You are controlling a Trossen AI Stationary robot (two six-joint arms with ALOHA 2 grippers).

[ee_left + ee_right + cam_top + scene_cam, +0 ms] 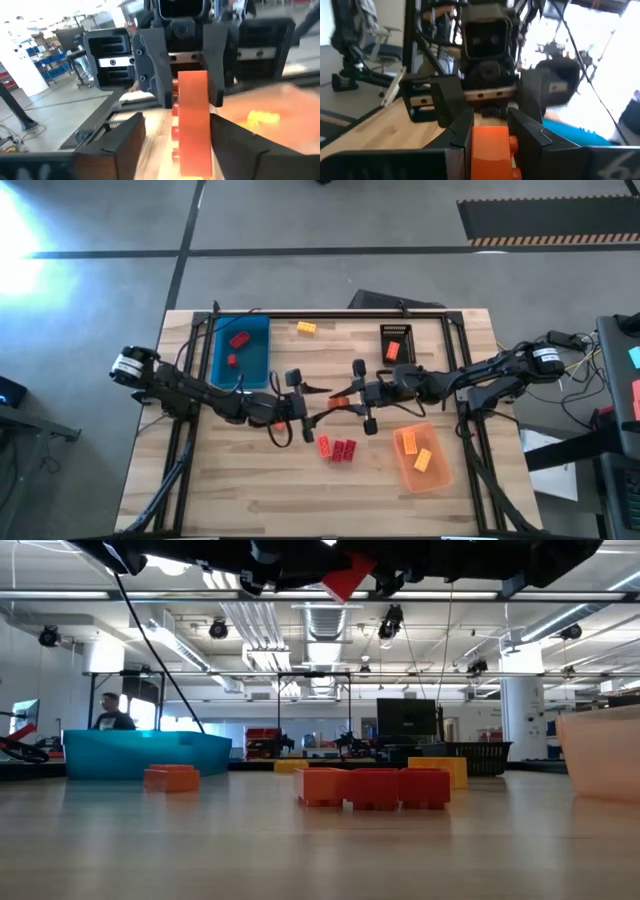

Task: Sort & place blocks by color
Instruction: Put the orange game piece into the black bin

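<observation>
Mid-frame in the high view, my right gripper (pixel 343 397) clenches a block (pixel 338 400), its long axis seemingly running between both arms. The left gripper (pixel 312 388) faces it, released.

A blue tray (pixel 258 340), a black tray (pixel 396 331) and a translucent orange tray (pixel 440 472) sit well apart on the wooden table (pixel 250 490)

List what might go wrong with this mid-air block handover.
1. The orange block, pinched by the right gripper above the table, sits between the left gripper's open fingers; releasing before they close would likely drop it.
2. The grippers face each other closely; advancing may collide them.
</observation>
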